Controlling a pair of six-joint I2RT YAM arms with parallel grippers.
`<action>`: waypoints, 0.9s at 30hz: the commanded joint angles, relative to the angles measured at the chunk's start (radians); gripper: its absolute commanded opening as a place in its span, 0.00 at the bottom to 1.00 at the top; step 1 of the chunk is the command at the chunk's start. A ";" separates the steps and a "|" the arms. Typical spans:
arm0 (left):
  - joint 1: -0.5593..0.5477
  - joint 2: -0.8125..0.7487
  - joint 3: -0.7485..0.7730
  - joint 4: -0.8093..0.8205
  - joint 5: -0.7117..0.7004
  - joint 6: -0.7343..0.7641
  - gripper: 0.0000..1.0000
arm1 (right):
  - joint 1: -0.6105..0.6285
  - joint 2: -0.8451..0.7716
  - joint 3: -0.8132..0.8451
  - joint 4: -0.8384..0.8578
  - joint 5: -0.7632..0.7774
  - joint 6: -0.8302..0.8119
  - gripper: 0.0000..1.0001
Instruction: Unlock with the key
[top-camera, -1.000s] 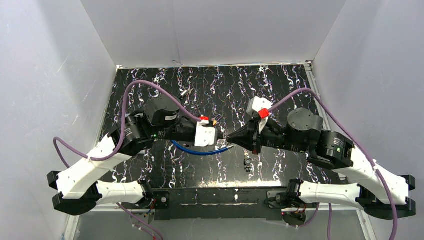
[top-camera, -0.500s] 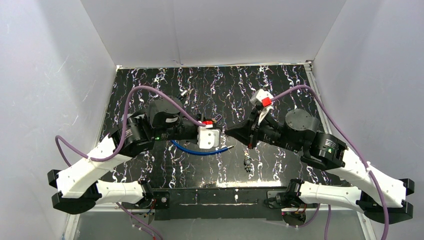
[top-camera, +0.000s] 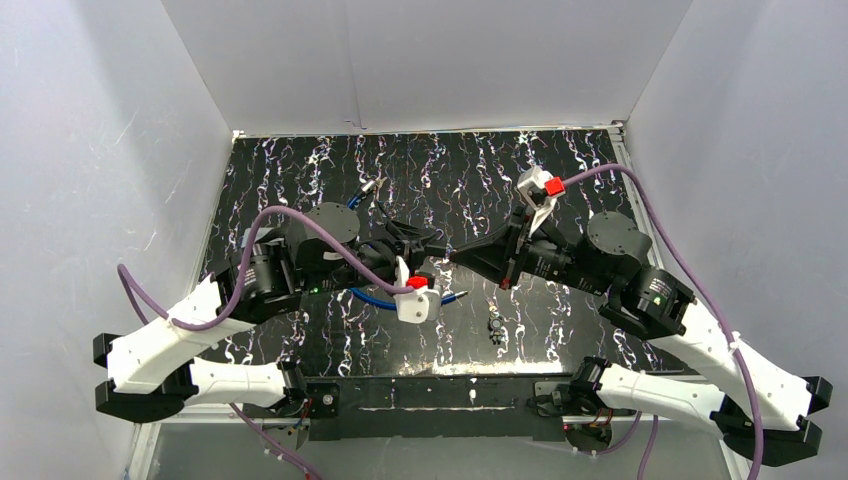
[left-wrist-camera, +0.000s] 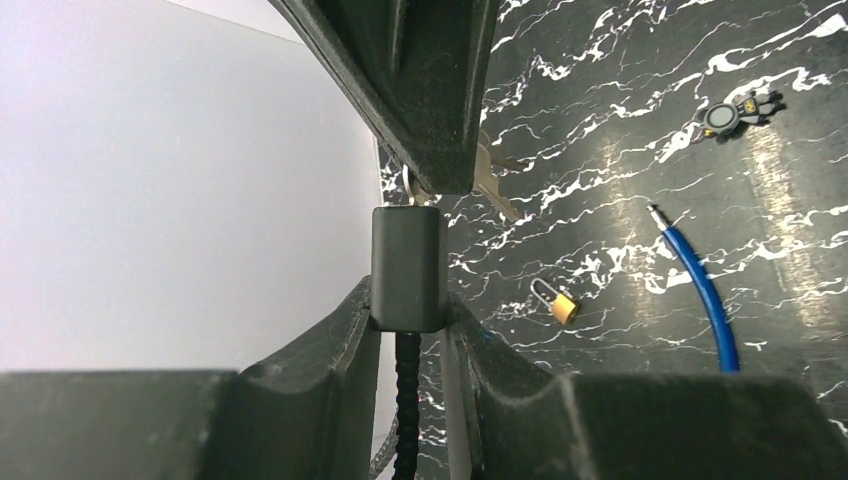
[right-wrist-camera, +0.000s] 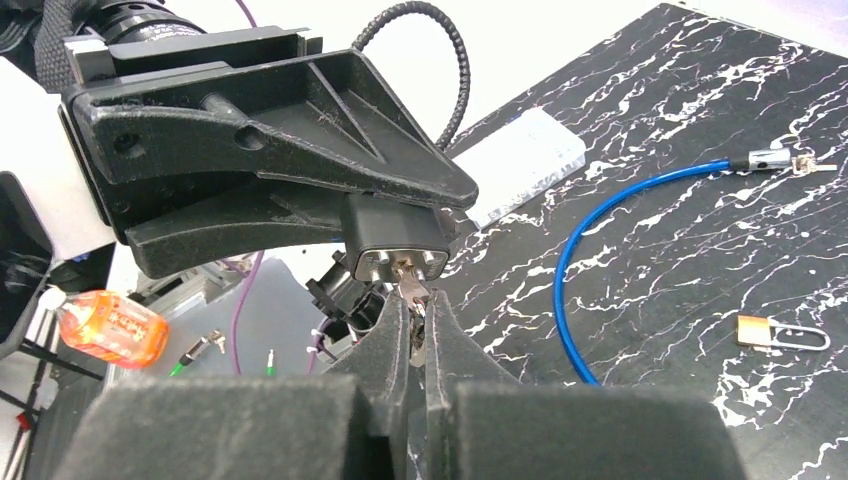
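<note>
Key (right-wrist-camera: 408, 288): pinched in the clenched right gripper (right-wrist-camera: 417, 318), tip at the keyhole just ahead of the fingertips. Lock body (right-wrist-camera: 395, 235): clamped in the left gripper (left-wrist-camera: 408, 300), raised off the table. Risk: an off-axis twist could slip the thin pinch or rotate the lock in its jaws.

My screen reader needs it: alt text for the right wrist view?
The right gripper pinches a key, its tip at the keyhole of a black lock that the left gripper holds above. A blue cable and a small padlock lie on the table.
</note>
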 joint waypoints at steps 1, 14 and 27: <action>-0.067 -0.003 0.002 0.189 0.113 0.151 0.00 | -0.013 0.025 -0.030 0.111 0.016 0.101 0.01; -0.102 -0.057 -0.114 0.350 0.038 0.184 0.00 | -0.025 0.015 -0.014 0.084 -0.011 0.050 0.01; -0.101 -0.075 -0.108 0.364 -0.024 0.005 0.00 | -0.025 -0.100 0.057 -0.135 0.020 -0.206 0.59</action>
